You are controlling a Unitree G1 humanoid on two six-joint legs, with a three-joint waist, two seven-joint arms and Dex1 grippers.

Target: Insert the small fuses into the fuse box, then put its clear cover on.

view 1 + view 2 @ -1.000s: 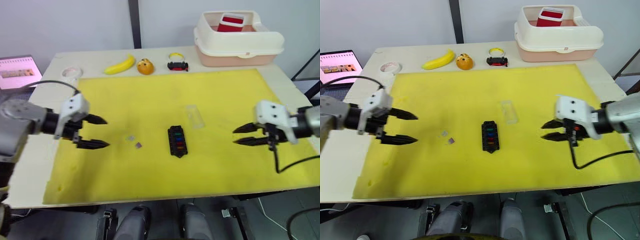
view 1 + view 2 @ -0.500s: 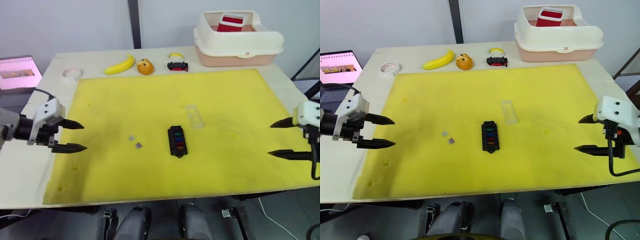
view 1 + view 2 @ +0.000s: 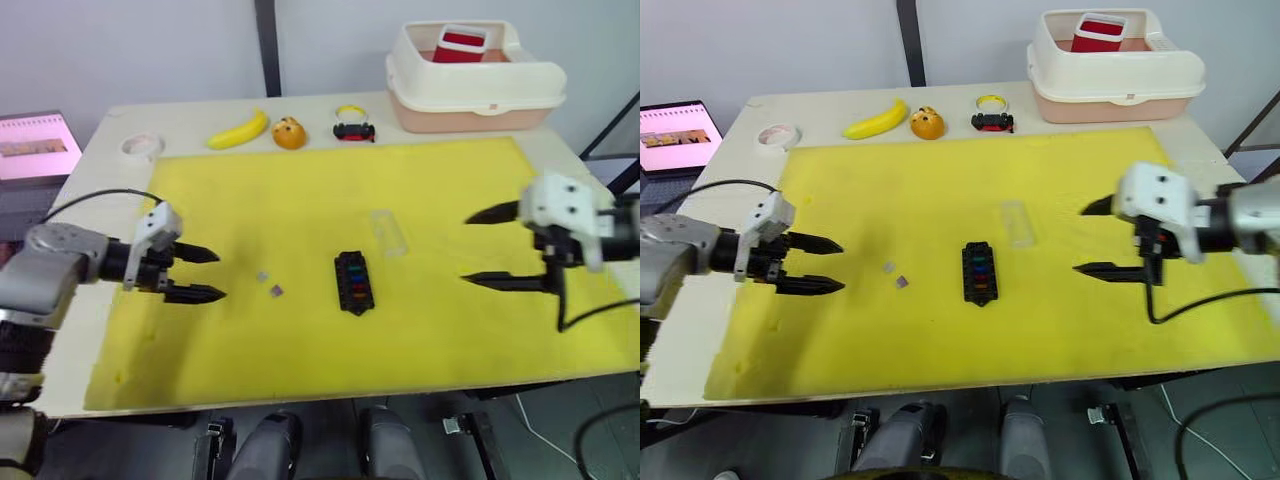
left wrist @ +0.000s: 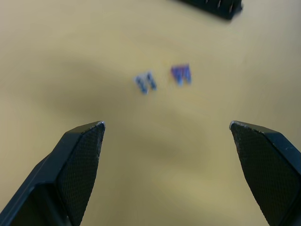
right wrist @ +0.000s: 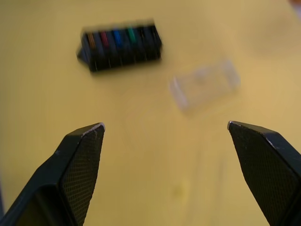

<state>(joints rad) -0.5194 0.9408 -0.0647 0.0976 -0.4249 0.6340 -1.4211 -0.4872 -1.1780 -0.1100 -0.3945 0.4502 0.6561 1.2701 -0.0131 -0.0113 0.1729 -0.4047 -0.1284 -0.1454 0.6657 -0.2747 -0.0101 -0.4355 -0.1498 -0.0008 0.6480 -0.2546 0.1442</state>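
The black fuse box (image 3: 353,282) lies mid-mat, with orange, red, blue and green fuses seated in its slots (image 5: 120,43). Two loose small fuses, one grey (image 4: 146,83) and one purple (image 4: 180,74), lie on the mat to the left of the box. The clear cover (image 3: 389,231) rests flat just behind and to the right of the box. My left gripper (image 3: 215,275) is open, low over the mat and left of the loose fuses. My right gripper (image 3: 466,250) is wide open to the right of the box and the cover. Both grippers are empty.
The yellow mat (image 3: 300,190) covers most of the table. Along the back edge are a banana (image 3: 240,129), an orange toy (image 3: 290,133), a black-and-red toy car (image 3: 355,131) and a cream tub (image 3: 470,85). A tape roll (image 3: 143,147) and a laptop (image 3: 35,145) are at the far left.
The left gripper came down a little, and the right one rose a little. The right one is now open wider than a second ago. The fuses, box and cover have not moved.
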